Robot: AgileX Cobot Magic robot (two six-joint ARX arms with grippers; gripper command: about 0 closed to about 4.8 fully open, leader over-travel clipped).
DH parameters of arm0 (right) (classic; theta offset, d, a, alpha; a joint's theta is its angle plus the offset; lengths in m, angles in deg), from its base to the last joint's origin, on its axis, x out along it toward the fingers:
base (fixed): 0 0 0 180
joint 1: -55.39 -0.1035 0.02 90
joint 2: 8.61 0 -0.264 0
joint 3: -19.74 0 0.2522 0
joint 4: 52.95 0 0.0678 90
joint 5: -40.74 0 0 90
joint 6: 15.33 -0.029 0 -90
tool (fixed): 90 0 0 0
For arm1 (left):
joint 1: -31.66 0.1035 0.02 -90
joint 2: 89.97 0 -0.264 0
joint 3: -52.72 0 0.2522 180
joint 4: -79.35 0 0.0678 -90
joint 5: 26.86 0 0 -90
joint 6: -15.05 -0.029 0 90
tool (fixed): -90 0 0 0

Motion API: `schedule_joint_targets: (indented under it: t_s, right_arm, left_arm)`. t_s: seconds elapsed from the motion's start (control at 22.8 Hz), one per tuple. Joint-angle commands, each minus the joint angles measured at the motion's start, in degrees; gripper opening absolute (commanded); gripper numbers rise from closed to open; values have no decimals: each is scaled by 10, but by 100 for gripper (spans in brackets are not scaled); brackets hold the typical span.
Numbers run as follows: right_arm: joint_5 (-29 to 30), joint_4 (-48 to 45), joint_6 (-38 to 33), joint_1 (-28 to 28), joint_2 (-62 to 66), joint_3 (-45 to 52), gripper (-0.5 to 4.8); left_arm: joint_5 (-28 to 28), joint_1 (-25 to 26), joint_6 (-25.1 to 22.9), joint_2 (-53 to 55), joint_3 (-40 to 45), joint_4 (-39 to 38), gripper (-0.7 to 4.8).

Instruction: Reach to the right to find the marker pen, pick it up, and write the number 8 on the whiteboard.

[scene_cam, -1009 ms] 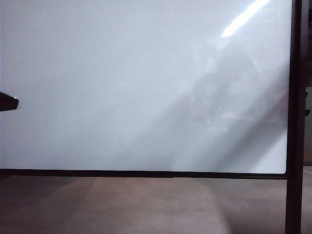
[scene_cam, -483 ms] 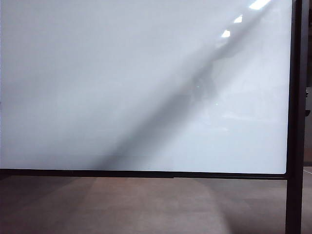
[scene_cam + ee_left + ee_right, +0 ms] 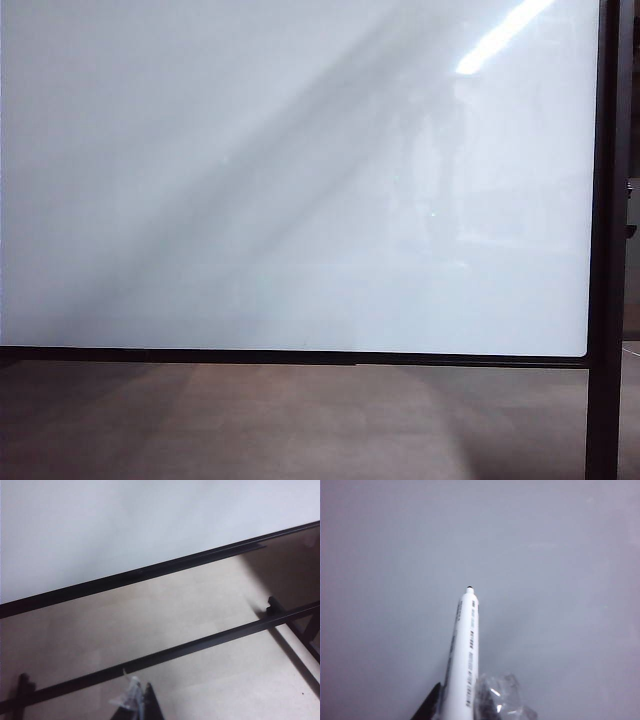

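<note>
The whiteboard [image 3: 250, 180] fills the exterior view, glossy and blank, and neither gripper shows there. No number 8 is in view on it. In the right wrist view my right gripper [image 3: 465, 696] is shut on the white marker pen [image 3: 464, 650]. The pen's black tip points at the whiteboard [image 3: 560, 555] surface; whether it touches I cannot tell. In the left wrist view my left gripper [image 3: 140, 690] hangs low in front of the whiteboard [image 3: 100, 525], above the floor. Its fingertips lie together with nothing between them.
A black upright post [image 3: 603, 240] stands at the board's right side and a thin black frame edge [image 3: 300, 356] runs along its bottom. Below, a black stand crossbar [image 3: 175, 652] runs over the pale floor [image 3: 200, 605].
A dark gripper tip at the left edge of the exterior view earlier has left the frame. The arms' shadows and reflections have swung across the board.
</note>
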Motion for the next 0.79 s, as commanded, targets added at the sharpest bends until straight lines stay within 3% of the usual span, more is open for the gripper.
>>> schedule_joint_targets:
  t_s: [0.04,0.18,0.35,0.48,0.79]
  right_arm:
    - [-24,-54,3,-17,46,-12,-5]
    - [-32,-61,5,-19,82,-38,-5]
    - [-29,-61,11,-21,92,-64,-5]
    - [-18,-69,12,-21,90,-70,-5]
    - [-10,-59,12,-37,82,-70,-5]
  left_arm:
    - [-6,1,0,0,-63,-47,-5]
    - [-7,1,0,0,-130,-28,-5]
    - [-7,2,0,0,-268,-66,-5]
    - [-7,2,0,1,-342,-35,-5]
    - [-7,2,0,4,-381,26,-5]
